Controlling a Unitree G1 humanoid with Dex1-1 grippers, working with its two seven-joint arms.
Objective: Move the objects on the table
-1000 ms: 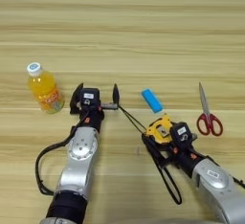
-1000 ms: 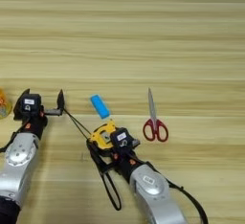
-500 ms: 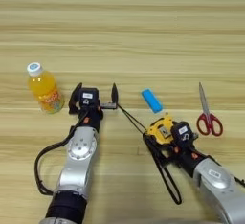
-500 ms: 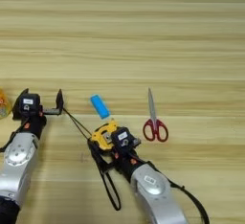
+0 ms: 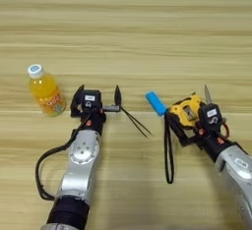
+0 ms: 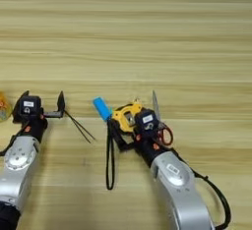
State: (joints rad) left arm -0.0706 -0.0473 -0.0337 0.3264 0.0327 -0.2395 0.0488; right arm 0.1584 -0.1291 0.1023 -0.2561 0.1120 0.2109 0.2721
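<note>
The yellow tape measure (image 5: 186, 112) appears clamped by the right gripper (image 5: 193, 121) for relocation; the left gripper (image 5: 98, 98) is spread wide, empty, beside the thin black sticks (image 5: 135, 121).

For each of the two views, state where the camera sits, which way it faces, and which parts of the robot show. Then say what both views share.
Left eye view: on the head, looking down at the table; shows both forearms, left gripper open, juice bottle whole.
Right eye view: same head, reaching further right; right gripper at the tape measure, scissors partly behind it.
Shared: blue block, black sticks, both arms.
</note>
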